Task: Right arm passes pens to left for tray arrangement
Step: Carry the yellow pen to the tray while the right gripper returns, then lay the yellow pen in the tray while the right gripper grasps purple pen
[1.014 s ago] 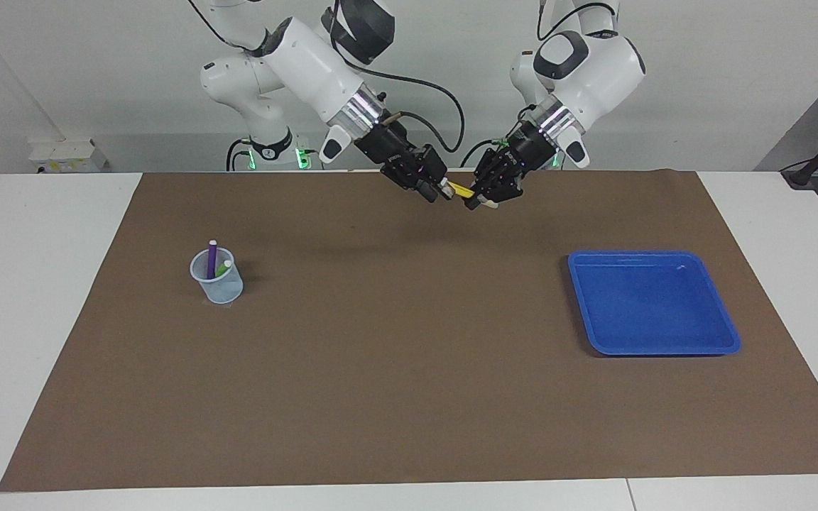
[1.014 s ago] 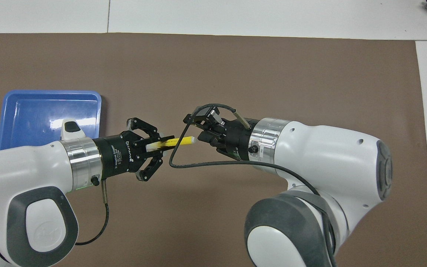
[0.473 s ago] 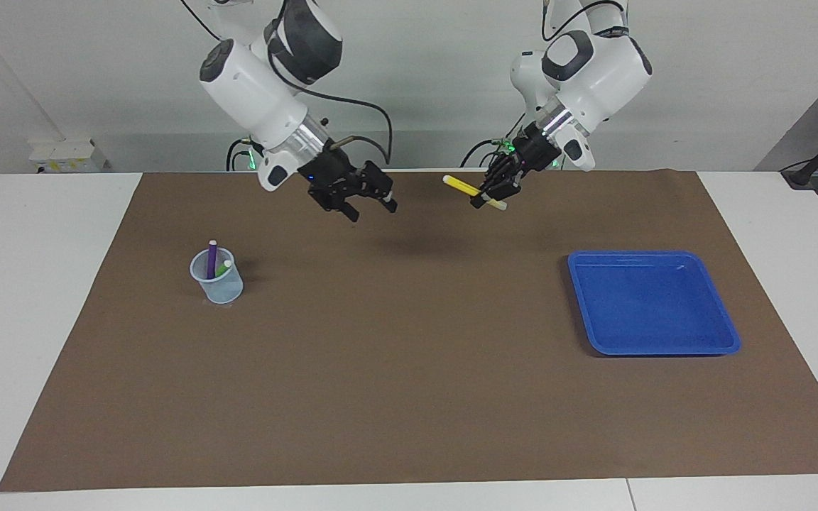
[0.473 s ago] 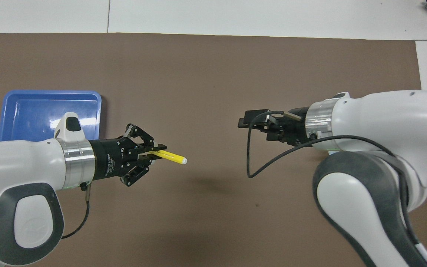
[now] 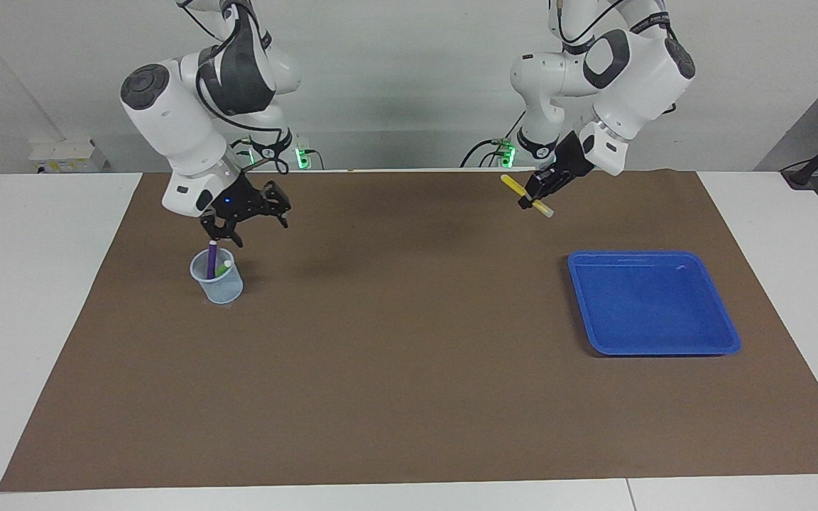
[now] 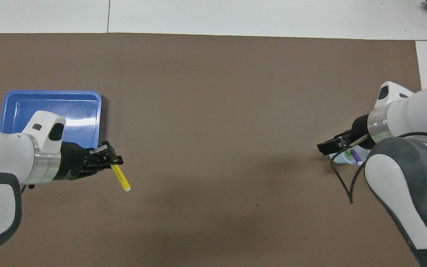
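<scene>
A white table (image 5: 40, 298) carries a brown mat (image 5: 409, 369) that covers most of its top, leaving white margins at both ends and along the edge farthest from the robots. On the mat, toward the left arm's end, lies a blue tray (image 5: 725, 333), roughly square with a raised rim. Toward the right arm's end, well apart from the tray, a small pale cup (image 5: 223, 289) stands on the mat, with a purple pen (image 5: 211, 261) and a green pen (image 5: 223, 268) upright in it.
</scene>
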